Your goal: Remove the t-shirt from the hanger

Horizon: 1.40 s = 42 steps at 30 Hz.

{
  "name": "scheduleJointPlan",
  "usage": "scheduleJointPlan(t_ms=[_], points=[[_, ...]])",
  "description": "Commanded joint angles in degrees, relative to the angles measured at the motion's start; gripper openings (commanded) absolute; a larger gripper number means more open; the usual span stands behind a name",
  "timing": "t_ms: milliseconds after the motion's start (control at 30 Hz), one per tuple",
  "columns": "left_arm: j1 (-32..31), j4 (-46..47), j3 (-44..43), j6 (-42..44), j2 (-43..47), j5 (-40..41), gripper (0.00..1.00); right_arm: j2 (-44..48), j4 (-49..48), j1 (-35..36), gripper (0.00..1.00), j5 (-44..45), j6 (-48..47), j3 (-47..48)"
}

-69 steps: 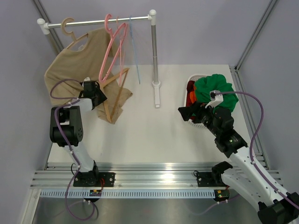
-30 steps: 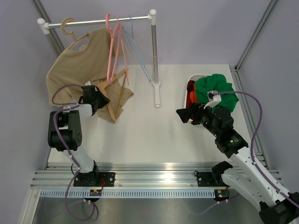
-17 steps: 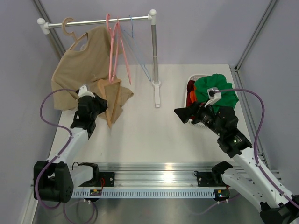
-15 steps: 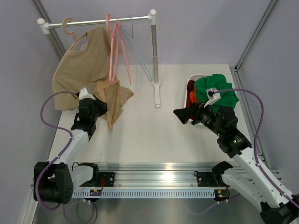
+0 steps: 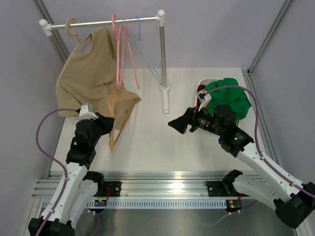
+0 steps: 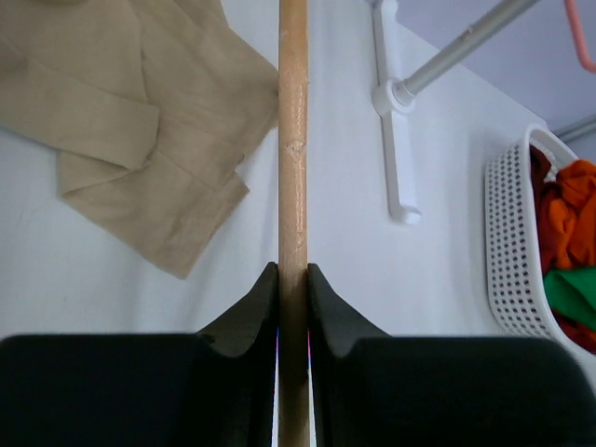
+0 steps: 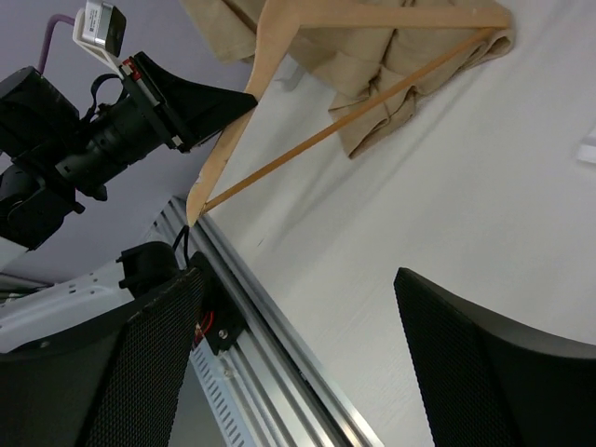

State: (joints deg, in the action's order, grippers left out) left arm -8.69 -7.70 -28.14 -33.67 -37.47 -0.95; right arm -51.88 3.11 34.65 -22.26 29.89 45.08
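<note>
T-shirt (image 5: pixel 227 96) found bunched on top of the white basket (image 6: pixel 510 251) at the right rear of the desk (image 5: pixel 157 147), well apart from the hanger (image 6: pixel 292 140), which is on the left side. The hanger carries no garment. Its gripped side runs straight away from the left hand (image 6: pixel 292 272) toward the rack, with the far end over the hem of the beige top (image 5: pixel 88 69). The left hand is clamped tight on that side. The right hand (image 5: pixel 173 124) is the nearer to the t-shirt, which lies just behind it. This hand faces left across the desk, jaws spread wide, holding nothing. Judgement: separation appears complete, and only the hanger remains to be put down.
</note>
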Motion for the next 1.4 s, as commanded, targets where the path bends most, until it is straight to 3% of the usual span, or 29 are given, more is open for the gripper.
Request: scheduleJointPlan(t_ms=[0, 133, 267, 433, 500, 667, 800, 967, 1133, 1367], points=[[-0.36, -9.77, -4.28, 0.62, 6.35, -5.28, 0.0, -1.56, -5.4, 1.64, 0.89, -7.36, -1.23, 5.09], [-0.36, -20.65, -8.68, 4.83, 11.28, -10.01, 0.0, -4.98, -4.79, 4.63, 0.8, -6.31, -3.69, 7.65], [-0.36, -25.08, -12.11, 7.74, 13.47, -17.84, 0.0, -9.2, -1.2, 5.86, 0.8, -5.77, -9.21, 11.51], [-0.36, -25.95, -14.3, 8.97, 15.67, -29.17, 0.0, -14.29, -2.06, 5.86, 0.91, -17.17, -21.6, 13.63], [-0.36, -26.05, -15.01, 8.89, 16.37, -31.91, 0.0, -16.05, -1.98, 5.86, 0.95, -17.82, -24.77, 14.5], [-2.2, -25.96, -18.09, 8.01, 17.78, -38.42, 0.0, -22.21, 7.16, 2.54, 0.99, -24.84, -31.9, 18.55], [-4.05, -25.96, -20.46, 8.36, 18.84, -41.85, 0.0, -21.86, 3.31, -1.95, 1.0, -28.88, -31.57, 14.7], [-5.64, -25.87, -20.64, 9.5, 20.68, -44.66, 0.0, -22.48, 5.94, -3.45, 0.99, -38.27, -32.35, 15.74], [-5.99, -25.96, -21.08, 11.17, 19.98, -48.43, 0.0, -19.58, -2.47, 1.72, 1.0, -48.64, -27.0, 12.58], [-6.52, -25.87, -21.17, 12.14, 20.25, -50.38, 0.0, -18.87, -14.7, 5.15, 0.97, -48.67, -18.12, 12.84]])
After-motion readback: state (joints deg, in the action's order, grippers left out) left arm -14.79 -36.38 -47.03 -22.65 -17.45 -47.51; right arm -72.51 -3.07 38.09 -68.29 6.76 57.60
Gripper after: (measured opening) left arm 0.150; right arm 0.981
